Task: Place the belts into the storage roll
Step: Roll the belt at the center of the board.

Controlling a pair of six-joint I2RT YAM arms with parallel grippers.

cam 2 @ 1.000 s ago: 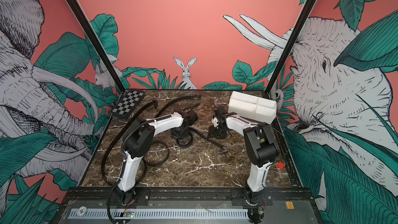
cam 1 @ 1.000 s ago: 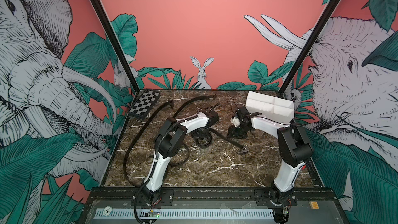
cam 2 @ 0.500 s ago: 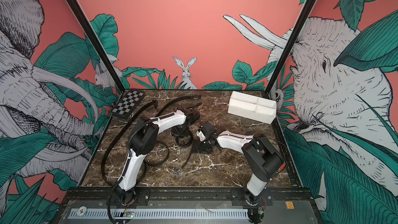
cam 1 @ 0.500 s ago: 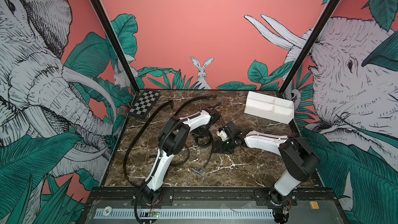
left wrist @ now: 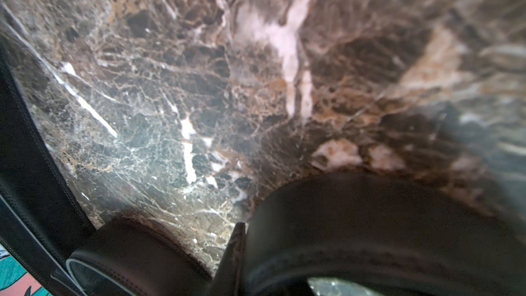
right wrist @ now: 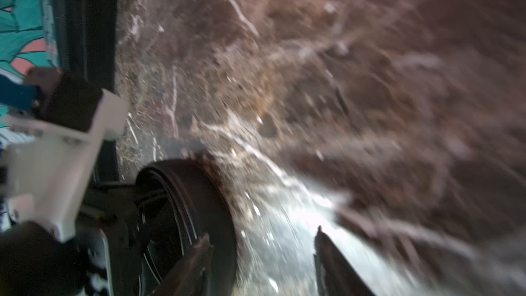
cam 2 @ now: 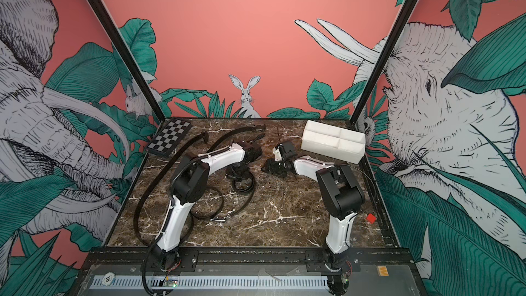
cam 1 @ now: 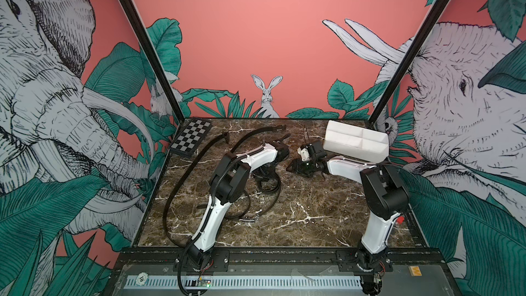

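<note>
While the white-and-black left arm (cam 1: 230, 177) and right arm (cam 1: 381, 186) both bend elbow-up from the near rail, their forearms angle inward and the wrists nearly face each other over the brown marble worktop (cam 1: 313, 209).

Left end effector (cam 1: 266, 172) points down onto a coiled black belt (left wrist: 370, 237). Both top views hide its fingers under the wrist. Left wrist view shows one dark fingertip (left wrist: 237, 240) tight against a wide strap loop, with the other finger hidden behind it. Reads as pinched narrow on that coil.

Right end effector (right wrist: 260, 252) sits low, tips toward the coil but apart from it, fingers spread with bare marble between. Right wrist view is motion-blurred and the coil is only partly in frame.

A second long black belt (cam 1: 197, 160) arcs along the left side. A third black belt (cam 1: 263, 130) curves across the back, its near end behind the left arm.

White plastic four-compartment storage box (cam 1: 355, 140) sits back right, well apart from all three belts. Flat black-and-white checkerboard (cam 1: 190, 138) sits back left.
</note>
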